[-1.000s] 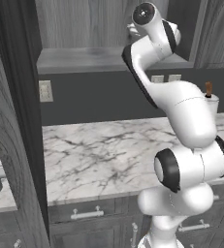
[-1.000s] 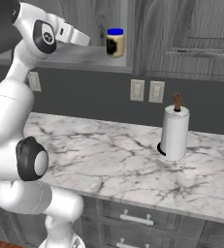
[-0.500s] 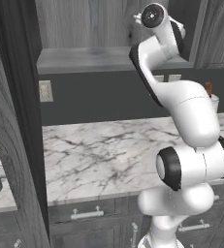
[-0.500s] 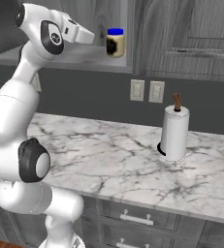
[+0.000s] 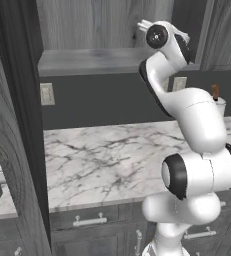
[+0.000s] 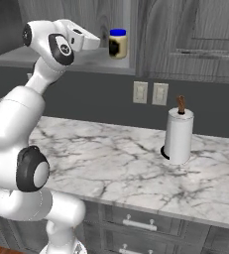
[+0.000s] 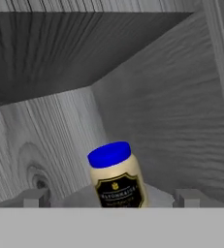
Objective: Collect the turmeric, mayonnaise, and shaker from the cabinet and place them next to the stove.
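Mayonnaise (image 7: 115,176) upright on cabinet (image 6: 61,58) shelf, dead ahead at 12 o'clock of gripper (image 7: 111,197). Hand advanced toward jar over last second; fingers apart, nothing held. Grasp likely next.

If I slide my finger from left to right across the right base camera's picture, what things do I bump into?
Robot arm → tool → mayonnaise → wall outlets → paper-towel roll.

matt grey wood-grain cabinet (image 7: 171,111); glossy blue-lidded mayonnaise (image 7: 115,177); polished veined marble countertop (image 6: 116,158); paper towel roll (image 6: 178,136).
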Robot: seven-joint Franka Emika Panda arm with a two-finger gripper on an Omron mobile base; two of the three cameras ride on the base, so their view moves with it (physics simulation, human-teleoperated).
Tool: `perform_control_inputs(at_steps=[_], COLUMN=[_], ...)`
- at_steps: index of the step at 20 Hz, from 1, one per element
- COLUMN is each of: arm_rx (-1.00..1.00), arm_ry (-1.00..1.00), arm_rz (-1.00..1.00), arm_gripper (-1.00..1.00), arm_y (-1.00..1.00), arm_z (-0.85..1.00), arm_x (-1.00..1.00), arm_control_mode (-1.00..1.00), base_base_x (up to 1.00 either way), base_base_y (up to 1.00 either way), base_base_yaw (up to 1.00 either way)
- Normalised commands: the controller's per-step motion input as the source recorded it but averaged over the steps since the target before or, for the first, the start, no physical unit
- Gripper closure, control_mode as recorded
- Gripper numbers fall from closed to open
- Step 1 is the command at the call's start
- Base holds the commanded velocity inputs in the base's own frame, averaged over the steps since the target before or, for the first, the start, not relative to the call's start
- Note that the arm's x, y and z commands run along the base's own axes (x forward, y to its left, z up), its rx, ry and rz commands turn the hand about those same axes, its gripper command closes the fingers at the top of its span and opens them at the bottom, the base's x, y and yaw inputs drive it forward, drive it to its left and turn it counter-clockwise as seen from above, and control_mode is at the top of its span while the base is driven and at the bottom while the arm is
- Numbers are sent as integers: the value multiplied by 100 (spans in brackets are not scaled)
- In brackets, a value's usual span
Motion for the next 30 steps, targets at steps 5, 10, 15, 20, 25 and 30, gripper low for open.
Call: perform_control_inputs(at_steps=[5, 10, 15, 20, 25, 30], arm_rx=[-15, -3, 0, 0, 0, 0], arm_ry=[0, 0, 0, 0, 0, 2], arm_rz=[0, 0, 0, 0, 0, 0], arm_gripper=[-100, -100, -100, -100, -100, -100], arm_y=[0, 0, -2, -10, -20, -16], arm_z=[0, -3, -8, 0, 0, 0], arm_x=[17, 7, 17, 19, 13, 12], arm_control_mode=[-100, -100, -100, -100, -100, -100], base_base_x=[0, 0, 0, 0, 0, 0], base_base_y=[0, 0, 0, 0, 0, 0], base_base_yaw=[0, 0, 0, 0, 0, 0])
